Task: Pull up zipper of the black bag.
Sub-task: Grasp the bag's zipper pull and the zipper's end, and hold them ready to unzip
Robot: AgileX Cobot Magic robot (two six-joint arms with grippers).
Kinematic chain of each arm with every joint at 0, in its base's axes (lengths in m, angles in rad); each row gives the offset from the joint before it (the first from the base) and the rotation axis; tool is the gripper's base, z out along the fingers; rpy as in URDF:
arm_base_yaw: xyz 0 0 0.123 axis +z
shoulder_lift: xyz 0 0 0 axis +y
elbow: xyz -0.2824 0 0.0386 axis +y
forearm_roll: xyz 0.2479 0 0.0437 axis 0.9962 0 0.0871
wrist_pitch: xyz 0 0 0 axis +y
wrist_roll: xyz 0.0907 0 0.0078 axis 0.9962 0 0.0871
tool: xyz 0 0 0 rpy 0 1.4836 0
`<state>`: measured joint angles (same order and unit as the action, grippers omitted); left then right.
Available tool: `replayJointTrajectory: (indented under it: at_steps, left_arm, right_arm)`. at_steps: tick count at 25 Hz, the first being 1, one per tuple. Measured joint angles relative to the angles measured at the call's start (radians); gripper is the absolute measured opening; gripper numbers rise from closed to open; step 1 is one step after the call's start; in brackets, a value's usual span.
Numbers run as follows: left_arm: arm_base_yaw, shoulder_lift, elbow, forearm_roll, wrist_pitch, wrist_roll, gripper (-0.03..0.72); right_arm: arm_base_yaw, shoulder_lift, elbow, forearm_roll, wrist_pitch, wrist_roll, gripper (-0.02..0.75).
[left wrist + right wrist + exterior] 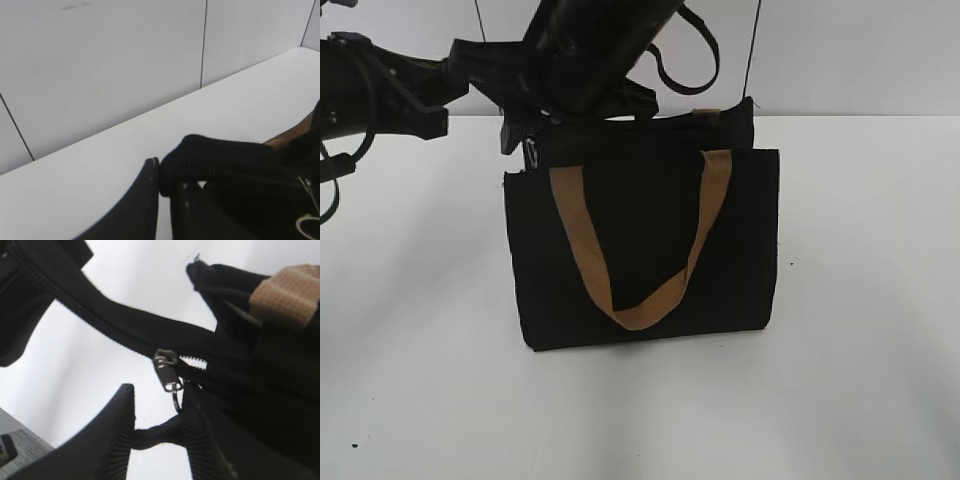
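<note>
White wall, white tabletop. My right end effector sits just under the zipper pull, fingers parted around a scrap of fabric, not the ring. My left end effector pinches the bag at its corner. The zipper runs away along the bag's top edge, mid-tabletop near the far edge.

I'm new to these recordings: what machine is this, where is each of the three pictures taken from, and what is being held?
This is a two-armed robot; each arm ends in a pincer. One picture looks at the white table from the front; the other two come from cameras on each wrist. A black bag with tan straps stands on the table. The left pincer is closed on the bag's fabric corner. The right pincer sits at the zipper, a scrap of fabric between the fingers; whether it is gripped, I cannot tell.
</note>
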<state>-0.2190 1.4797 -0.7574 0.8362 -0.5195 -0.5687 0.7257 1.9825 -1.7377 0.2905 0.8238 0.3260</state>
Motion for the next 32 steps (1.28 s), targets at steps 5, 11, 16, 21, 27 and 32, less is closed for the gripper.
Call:
replayJointTrajectory:
  at_steps: [5, 11, 16, 21, 27, 32]
  left_arm:
    - [0.000, 0.000, 0.000, 0.000, -0.005, -0.004, 0.036]
    - [0.000, 0.000, 0.000, 0.000, -0.035, -0.014, 0.036]
    - [0.000, 0.000, 0.000, -0.001, -0.038, -0.033, 0.036]
    - [0.000, 0.000, 0.000, -0.001, -0.039, -0.037, 0.036]
    - [0.000, 0.000, 0.000, -0.001, 0.023, -0.037, 0.036]
    - [-0.005, -0.009, 0.000, 0.004, 0.111, -0.037, 0.036]
  right_arm:
    - [0.000, 0.010, -0.001, -0.021, 0.000, 0.027, 0.253]
    - [0.000, 0.013, -0.001, -0.067, -0.023, 0.060, 0.222]
    - [0.000, 0.022, -0.001, -0.091, -0.047, 0.078, 0.087]
    - [0.000, 0.024, -0.001, -0.086, -0.048, 0.053, -0.005]
    - [0.000, -0.026, -0.001, -0.044, 0.005, -0.019, -0.008]
    - [-0.006, -0.047, -0.001, 0.022, 0.071, -0.096, -0.008]
